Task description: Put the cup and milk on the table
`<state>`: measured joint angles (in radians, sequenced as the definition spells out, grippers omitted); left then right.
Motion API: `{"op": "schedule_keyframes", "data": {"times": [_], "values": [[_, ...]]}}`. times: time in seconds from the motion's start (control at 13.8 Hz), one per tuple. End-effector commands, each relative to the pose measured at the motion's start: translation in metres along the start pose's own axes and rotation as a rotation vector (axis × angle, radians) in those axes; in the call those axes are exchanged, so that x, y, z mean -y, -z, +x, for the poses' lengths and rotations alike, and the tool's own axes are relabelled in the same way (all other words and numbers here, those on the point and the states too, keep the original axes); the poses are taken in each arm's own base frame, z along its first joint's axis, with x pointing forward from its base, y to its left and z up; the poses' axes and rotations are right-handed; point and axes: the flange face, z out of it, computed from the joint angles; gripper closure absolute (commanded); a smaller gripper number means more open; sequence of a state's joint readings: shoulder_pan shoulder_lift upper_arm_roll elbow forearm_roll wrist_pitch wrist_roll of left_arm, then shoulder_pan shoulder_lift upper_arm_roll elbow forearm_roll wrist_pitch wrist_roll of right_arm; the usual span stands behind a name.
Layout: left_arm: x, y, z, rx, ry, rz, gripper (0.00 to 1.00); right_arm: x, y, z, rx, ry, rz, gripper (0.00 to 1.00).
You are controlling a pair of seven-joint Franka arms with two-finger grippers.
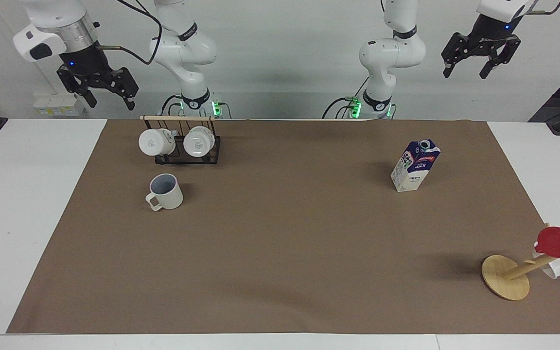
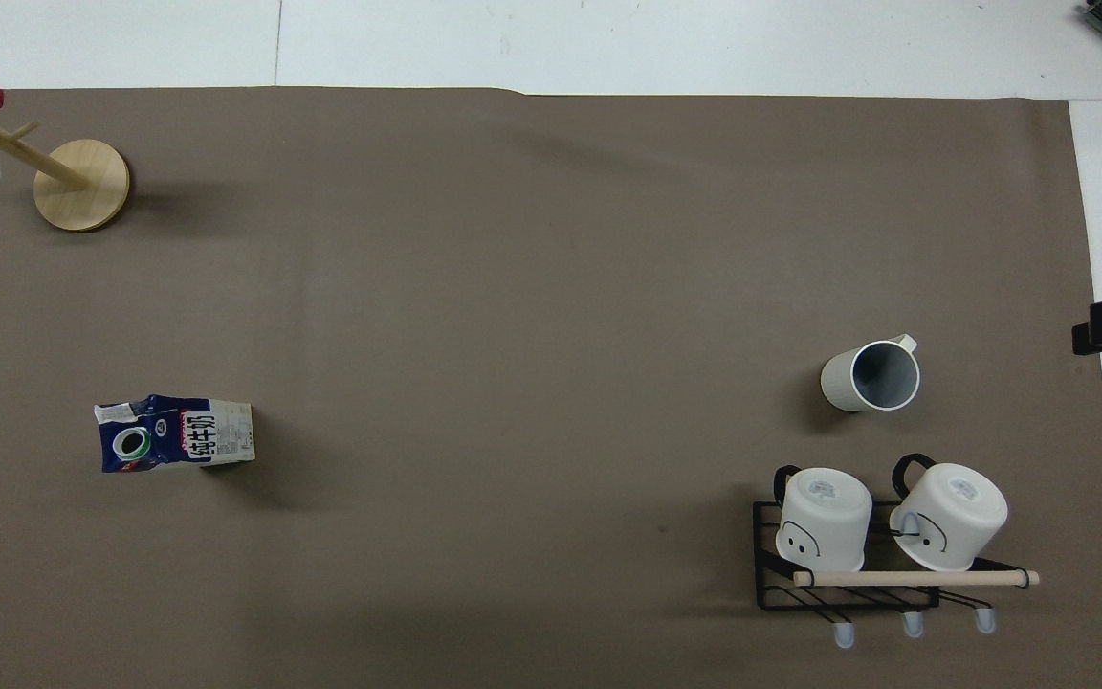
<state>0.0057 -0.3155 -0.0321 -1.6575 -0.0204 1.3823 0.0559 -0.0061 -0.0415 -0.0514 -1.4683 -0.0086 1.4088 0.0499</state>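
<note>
cup (image 1: pixel 166 191) stands upright on the bench's (image 1: pixel 27 194) brown sheet, just beside the mug rack (image 1: pixel 183 146). milk (image 1: pixel 415 165) stands upright toward the left arm's end. left gripper (image 1: pixel 480 62) and right gripper (image 1: pixel 107 92) hang raised, fingers apart, empty.

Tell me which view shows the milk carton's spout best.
The overhead view: it looks almost straight down on the milk carton, so the round spout shows as a full ring on the dark blue top. The facing view shows the carton upright on the brown sheet, its spout only a small slanted grey cap.
</note>
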Motion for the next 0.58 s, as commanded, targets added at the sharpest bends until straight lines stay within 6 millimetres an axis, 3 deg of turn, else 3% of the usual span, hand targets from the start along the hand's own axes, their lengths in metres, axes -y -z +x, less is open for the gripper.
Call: {"op": "schedule_keyframes", "data": {"times": [0.0,0.29,0.51], "values": [[0.002,0.005,0.008,-0.009,0.000,0.020,0.00,-0.003,0.001,-0.006,0.005,0.012,-0.012,0.00],[0.006,0.014,0.029,-0.008,0.003,0.015,0.00,-0.003,-0.001,-0.007,0.008,0.010,-0.012,0.00],[0.006,0.015,0.030,-0.008,0.003,0.013,0.00,-0.004,-0.002,-0.008,0.008,0.009,-0.013,0.00]]}}
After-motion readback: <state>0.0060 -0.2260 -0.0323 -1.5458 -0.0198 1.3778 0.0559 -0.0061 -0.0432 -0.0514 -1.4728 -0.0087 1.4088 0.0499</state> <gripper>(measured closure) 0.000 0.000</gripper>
